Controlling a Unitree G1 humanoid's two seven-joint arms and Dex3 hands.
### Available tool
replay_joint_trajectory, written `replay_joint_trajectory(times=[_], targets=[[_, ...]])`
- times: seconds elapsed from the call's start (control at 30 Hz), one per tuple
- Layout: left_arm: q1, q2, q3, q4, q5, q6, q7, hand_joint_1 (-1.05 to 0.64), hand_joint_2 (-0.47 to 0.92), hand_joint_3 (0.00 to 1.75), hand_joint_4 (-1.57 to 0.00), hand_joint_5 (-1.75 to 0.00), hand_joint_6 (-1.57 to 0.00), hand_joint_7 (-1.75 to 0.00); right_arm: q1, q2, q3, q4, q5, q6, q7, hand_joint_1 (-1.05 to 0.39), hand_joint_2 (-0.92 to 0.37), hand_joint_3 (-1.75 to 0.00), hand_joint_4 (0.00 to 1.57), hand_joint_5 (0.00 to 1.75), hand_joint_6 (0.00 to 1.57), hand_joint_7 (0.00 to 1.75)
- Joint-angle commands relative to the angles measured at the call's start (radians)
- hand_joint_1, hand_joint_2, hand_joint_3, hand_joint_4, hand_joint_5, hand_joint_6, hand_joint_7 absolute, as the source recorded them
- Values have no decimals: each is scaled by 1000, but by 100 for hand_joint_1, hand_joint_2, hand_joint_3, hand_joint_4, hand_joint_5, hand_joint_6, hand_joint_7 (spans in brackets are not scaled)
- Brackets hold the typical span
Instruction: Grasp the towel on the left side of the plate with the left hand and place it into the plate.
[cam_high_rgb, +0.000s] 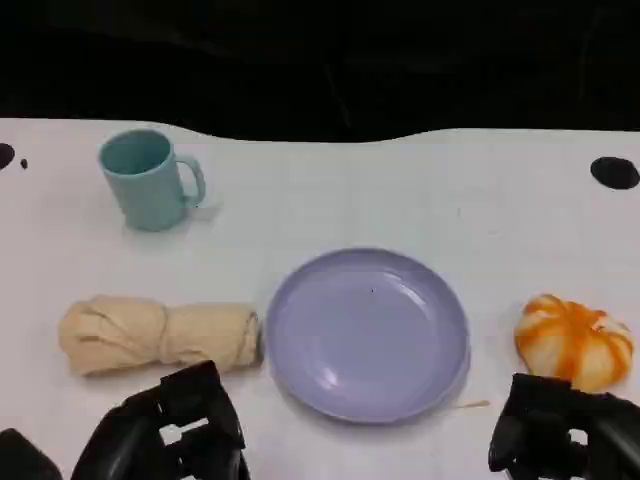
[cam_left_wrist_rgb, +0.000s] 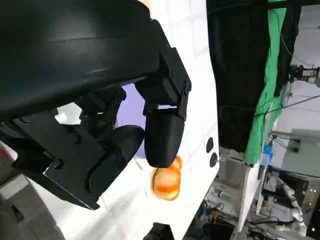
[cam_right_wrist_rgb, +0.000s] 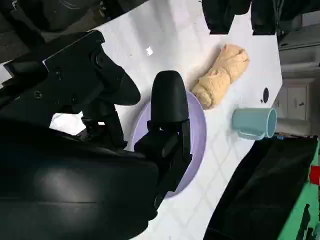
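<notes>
Nearest to the camera, at the lower left of the head view, was the left hand. Its black fingers were closed and held nothing, and their tips were just below the towel without touching it. In the left wrist view the same fingers were also seen closed over the white surface, with nothing between them.

That towel was a beige roll, tied near its middle, and it lay on its side in the left part of the head view. Its right end was just beside the left rim of the plate, perhaps touching it; I could not tell this for sure. The lilac plate was round and stood in the centre of the picture, with nothing on it.

At the lower right of the head view was the right hand, and in the right wrist view its fingers were apart and held nothing. Just above this hand lay an orange and white pumpkin-shaped object, well apart from the plate's right rim. A light blue mug stood upright at the upper left, its handle turned to the right, on the white table.
</notes>
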Motion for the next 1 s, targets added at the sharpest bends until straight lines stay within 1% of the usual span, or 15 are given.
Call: replay_joint_trajectory(times=[0.03, 0.23, 0.5, 0.57, 0.63, 0.7, 0.77, 0.93, 1.0], targets=[[4, 19, 6, -4, 6, -7, -6, -7, 33, 150, -88, -175, -84, -157, 2, -16, -3, -5, -8, -5, 2, -3, -48, -124, 77, 175, 69, 148], [-2, 22, 4, 4, 14, -17, -7, -6, 34, 152, -89, -175, -85, -156, -1, -15, -6, -5, -1, -4, 4, -4, -49, -124, 77, 175, 69, 148], [-19, 16, -1, 9, 26, -13, -4, -15, 31, 152, -90, -175, -86, -155, -20, -14, -16, -4, 8, 22, 1, -5, -50, -124, 77, 175, 70, 148], [-23, 16, 0, 7, 24, -6, -3, -13, 33, 151, -89, -175, -85, -155, -27, -16, -18, -6, 7, 31, 1, -6, -49, -125, 77, 175, 70, 148], [-25, 16, 2, 10, 20, -8, -6, -9, 38, 149, -87, -175, -83, -156, -31, -14, -17, -3, 6, 30, 2, -5, -51, -125, 77, 175, 70, 148], [-26, 15, 6, 18, 17, -18, -11, -6, 45, 142, -85, -175, -78, -160, -32, -14, -14, 2, 2, 25, 3, -3, -53, -122, 76, 175, 68, 149], [-25, 15, 9, 18, 17, -21, -9, -5, 49, 137, -85, -175, -76, -162, -33, -15, -12, 4, 1, 20, 5, -2, -55, -121, 75, 175, 68, 149], [-26, 14, 18, 16, 27, -22, 5, -7, 49, 133, -84, -175, -74, -160, -36, -13, -7, -5, -4, 31, -1, 1, -57, -119, 75, 175, 65, 150], [-31, 15, 28, 19, 27, -28, 5, -7, 49, 132, -80, -175, -73, -158, -39, -8, -4, -9, -3, 45, -7, 2, -58, -119, 74, 175, 65, 151]])
